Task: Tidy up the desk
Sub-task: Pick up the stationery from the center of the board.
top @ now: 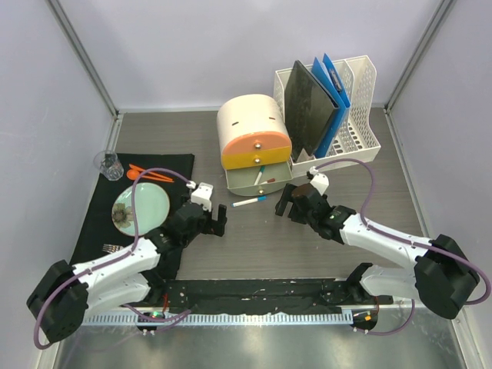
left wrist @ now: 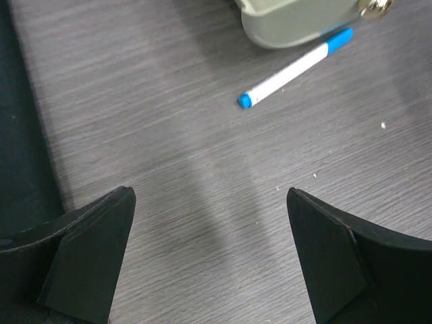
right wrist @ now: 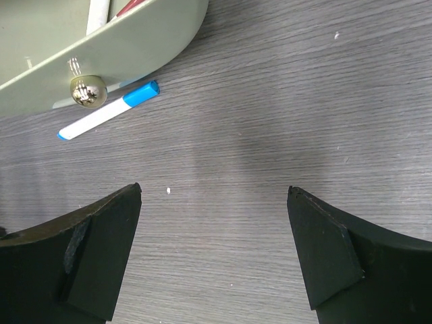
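You have a dark wood-grain desk (top: 254,250). On it a white marker with a blue cap (top: 249,201) lies between the left gripper (top: 216,222) and the right gripper (top: 286,201), just ahead of both. Right behind the marker stands a cream drawer unit (top: 254,138), its green bottom drawer pulled out. A white file rack (top: 361,115) sits ahead-right of the right gripper. A black cloth mat (top: 94,223) lies left of the left gripper.
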